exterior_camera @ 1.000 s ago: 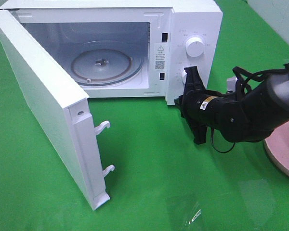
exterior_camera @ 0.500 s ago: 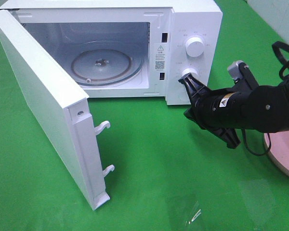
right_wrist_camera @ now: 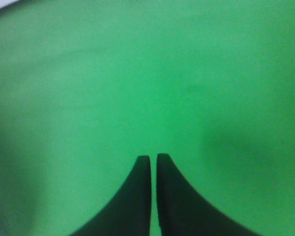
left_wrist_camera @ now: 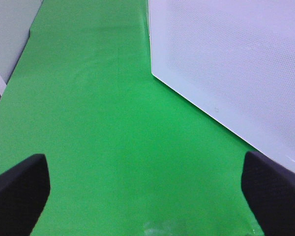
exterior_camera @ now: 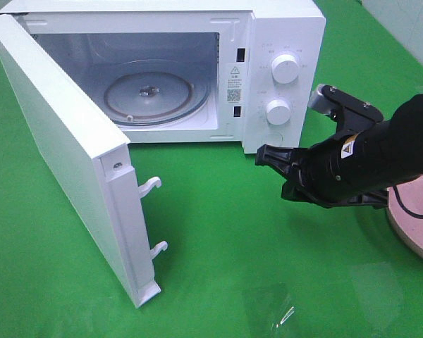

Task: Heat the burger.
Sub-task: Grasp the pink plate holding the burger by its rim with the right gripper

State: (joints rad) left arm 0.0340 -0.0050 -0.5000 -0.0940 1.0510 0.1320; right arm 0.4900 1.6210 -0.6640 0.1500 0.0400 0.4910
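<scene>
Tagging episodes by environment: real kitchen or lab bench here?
Most likely a staged lab tabletop, not a real kitchen. A plain green cloth covers the whole surface, a white microwave stands on it with its door swung open, and a pink plate sits at the edge.

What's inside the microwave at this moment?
Only the glass turntable, with nothing on it. The open door hides the front left corner inside the microwave.

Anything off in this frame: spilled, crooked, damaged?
Nothing spilled or broken. The microwave door stands open with its turntable bare, and no burger shows in any view. One glossy patch on the green cloth near the front could be tape or glare.
</scene>
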